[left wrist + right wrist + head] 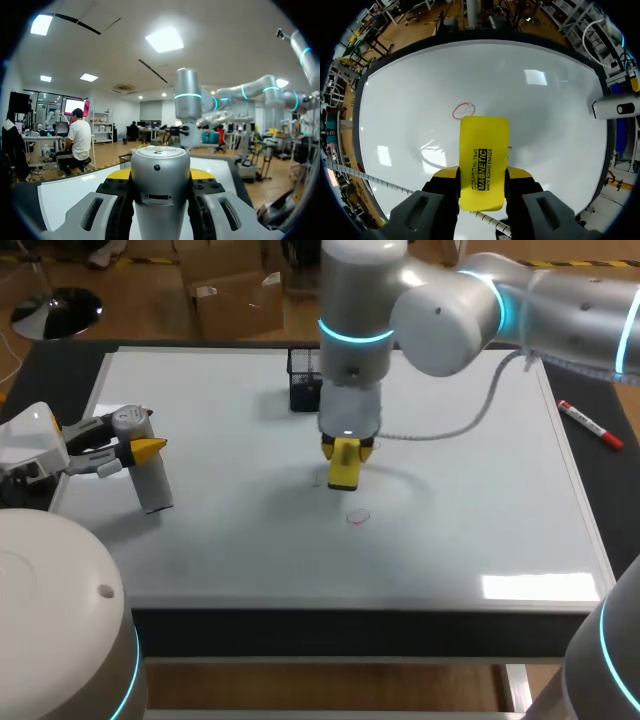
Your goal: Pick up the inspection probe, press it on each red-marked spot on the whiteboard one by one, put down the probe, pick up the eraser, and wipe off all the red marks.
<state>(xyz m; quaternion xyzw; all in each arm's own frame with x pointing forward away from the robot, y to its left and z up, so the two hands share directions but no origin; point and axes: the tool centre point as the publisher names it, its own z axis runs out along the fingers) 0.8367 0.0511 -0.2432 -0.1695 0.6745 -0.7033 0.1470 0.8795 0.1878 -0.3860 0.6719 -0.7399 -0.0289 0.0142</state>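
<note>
Head view: the right gripper (347, 448) is at the middle of the glossy white whiteboard (480, 540), clenched on the flat yellow block eraser (344, 474). The eraser is poised just short of the small hand-drawn red ring (358, 517); it is held clear of the board. The left gripper (140, 446) stands well apart near the board's left edge, clamped on the grey metal cylindrical probe (153, 485). A black mesh basket (304, 380) also rests on the board, and a white marker pen with a red cap (590, 425) lies on the black table top to the right of it. Left wrist view: the probe's silver cap fills the gap between both fingers — gripped from two sides, upright. Right wrist view: the eraser sits between the fingers, its printed back facing the camera, with the red ring just ahead of it. The eraser looks light and stiff-backed, probably with a soft sole. Held across its narrow sides as here, it should take flat pressure — a tilted sole would likely skip on the slick board.
</note>
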